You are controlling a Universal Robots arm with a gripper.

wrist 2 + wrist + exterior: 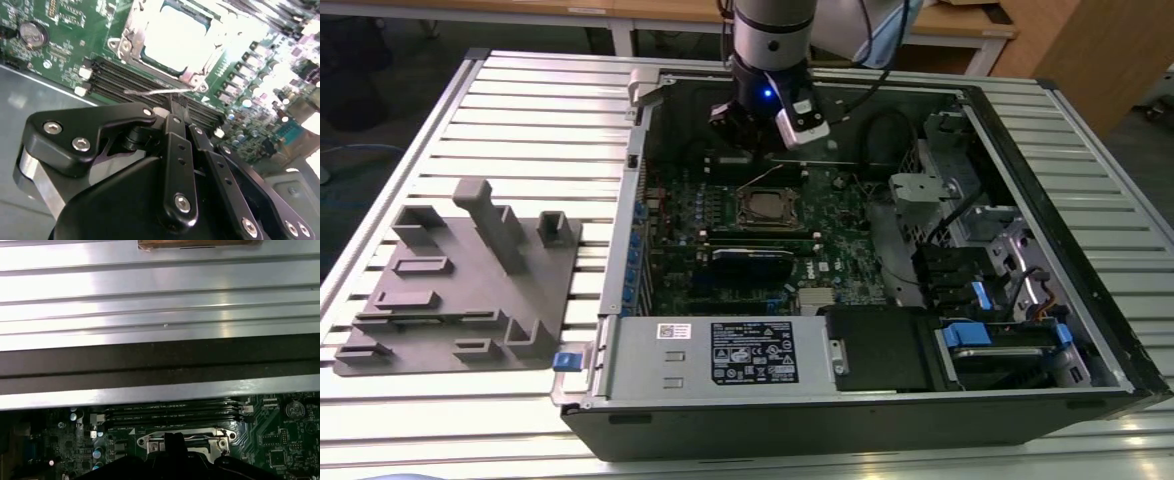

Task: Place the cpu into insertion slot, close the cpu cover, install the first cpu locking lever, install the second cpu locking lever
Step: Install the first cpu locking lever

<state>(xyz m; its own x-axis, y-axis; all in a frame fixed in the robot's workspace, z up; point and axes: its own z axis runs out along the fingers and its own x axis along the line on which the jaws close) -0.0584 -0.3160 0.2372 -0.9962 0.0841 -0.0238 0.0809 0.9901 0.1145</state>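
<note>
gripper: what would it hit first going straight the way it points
The gripper would likely meet the thin silvery wire lever by the silver-rimmed square socket first; depth unclear.

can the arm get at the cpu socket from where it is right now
Probably yes. The tool hangs just beside the socket, the case is open on top, and nothing stands between them.
</note>
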